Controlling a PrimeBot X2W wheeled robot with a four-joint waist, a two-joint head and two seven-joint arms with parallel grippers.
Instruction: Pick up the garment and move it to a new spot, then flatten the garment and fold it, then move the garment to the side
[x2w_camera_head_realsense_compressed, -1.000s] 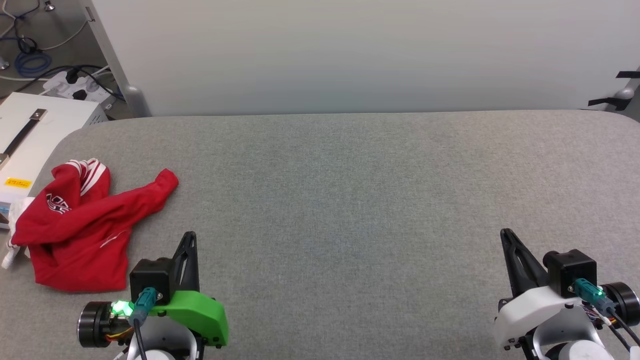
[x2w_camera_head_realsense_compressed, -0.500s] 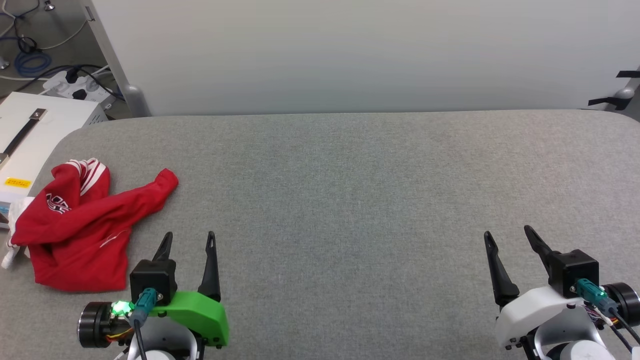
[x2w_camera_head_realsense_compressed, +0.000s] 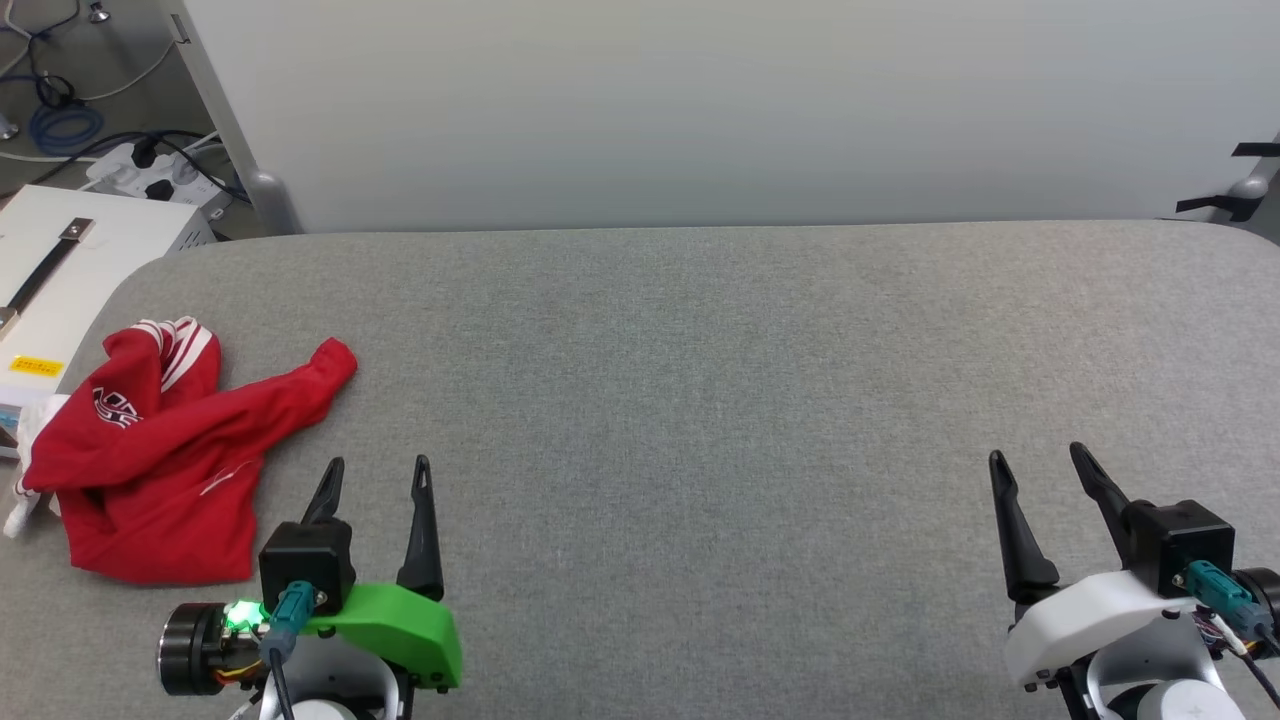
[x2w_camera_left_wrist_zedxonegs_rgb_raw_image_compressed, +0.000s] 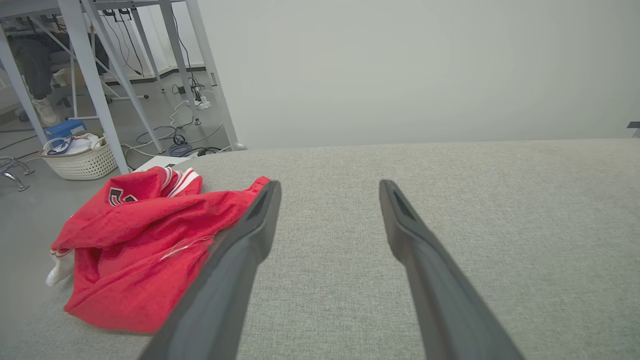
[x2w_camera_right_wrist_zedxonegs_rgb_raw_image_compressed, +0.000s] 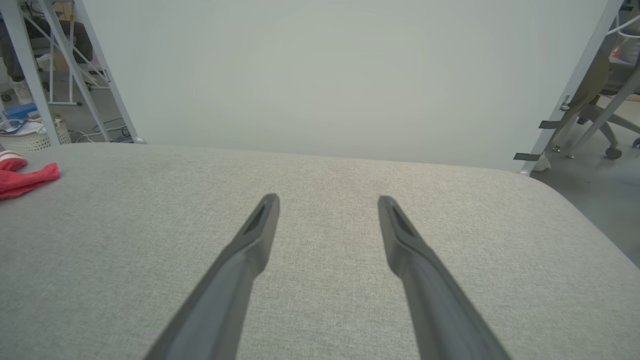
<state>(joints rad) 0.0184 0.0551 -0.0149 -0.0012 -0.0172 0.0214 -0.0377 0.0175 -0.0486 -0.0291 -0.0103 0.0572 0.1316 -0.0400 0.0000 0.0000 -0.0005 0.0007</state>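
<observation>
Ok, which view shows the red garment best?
The head view: the whole crumpled garment lies unobstructed near the table's left end. The left wrist view is closer, but the left pincer overlaps its edge. The right wrist view catches a red corner at its left edge.

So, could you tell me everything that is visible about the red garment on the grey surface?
The garment is red, soft-looking cloth, crumpled in a loose heap, not spread or folded. Red-and-white striped trim shows at its far end, a logo just below it, and a white part at the surface's left edge. One red flap stretches to the right. It lies on the grey padded surface, at its near left. The open left gripper is beside it, not touching.
</observation>
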